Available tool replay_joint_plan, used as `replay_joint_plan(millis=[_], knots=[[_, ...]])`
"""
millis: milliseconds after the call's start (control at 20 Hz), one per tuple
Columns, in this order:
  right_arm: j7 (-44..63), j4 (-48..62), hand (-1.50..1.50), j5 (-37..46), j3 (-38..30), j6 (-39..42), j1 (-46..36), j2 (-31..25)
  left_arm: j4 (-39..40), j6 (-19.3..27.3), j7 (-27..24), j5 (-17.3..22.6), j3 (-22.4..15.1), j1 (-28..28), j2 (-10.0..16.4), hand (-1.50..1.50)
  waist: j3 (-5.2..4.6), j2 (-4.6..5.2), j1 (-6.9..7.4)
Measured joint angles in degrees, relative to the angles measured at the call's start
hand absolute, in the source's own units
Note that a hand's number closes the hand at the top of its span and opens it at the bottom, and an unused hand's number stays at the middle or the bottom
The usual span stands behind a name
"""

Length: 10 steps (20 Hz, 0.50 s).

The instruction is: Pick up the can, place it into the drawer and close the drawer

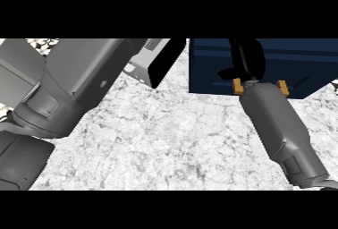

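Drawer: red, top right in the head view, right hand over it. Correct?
Not quite. The drawer is dark blue, not red. The rest holds: it sits top right, with the right hand over it, as the head view shows.

views: 1, head | from above | faces steeply down at counter (171, 147) | range: close
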Motion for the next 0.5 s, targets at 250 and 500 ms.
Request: replay_joint_plan(millis=[250,500], knots=[[-1.05,8.2,-1.5,0.59,-2.33,-4.25,-6.04,-0.47,-3.78,-1.56,1.49,-0.5,-0.46,2.71,2.05,-1.5,-0.08,0.13,1.09],[-1.59,14.45,-1.5,0.86,-3.76,-4.66,-10.81,-1.24,-8.16,-2.53,3.14,-0.98,-1.23,6.02,3.87,-1.5,0.08,0.46,2.04]])
